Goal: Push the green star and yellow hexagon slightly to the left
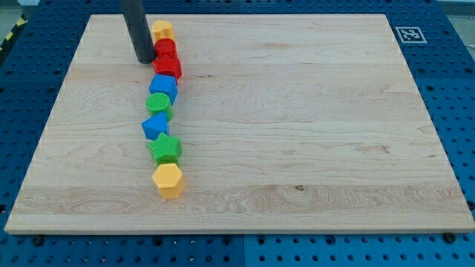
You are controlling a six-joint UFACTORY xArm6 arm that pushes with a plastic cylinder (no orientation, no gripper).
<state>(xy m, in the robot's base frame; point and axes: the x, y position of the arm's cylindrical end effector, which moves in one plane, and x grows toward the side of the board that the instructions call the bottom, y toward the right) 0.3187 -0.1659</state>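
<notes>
Green star (165, 148) is sitting just above the yellow hexagon (168, 180), touching it, at the column's bottom end. My tip (145, 59), a bare gripperless rod, is low over the table, far up the column from the green star; I judge it should be circling to the right of these 2, then nudging gently leftward.

I count eight blocks on the board (297, 111). Two are yellow: one at the view's top (162, 30), shape unclear, and a yellow hexagon (168, 179). Two are red (165, 47) (168, 67). Two are blue (163, 87) (155, 125). Two are green: a round one (159, 105) and a green star (165, 148). I see one rod, my tip (145, 59).
</notes>
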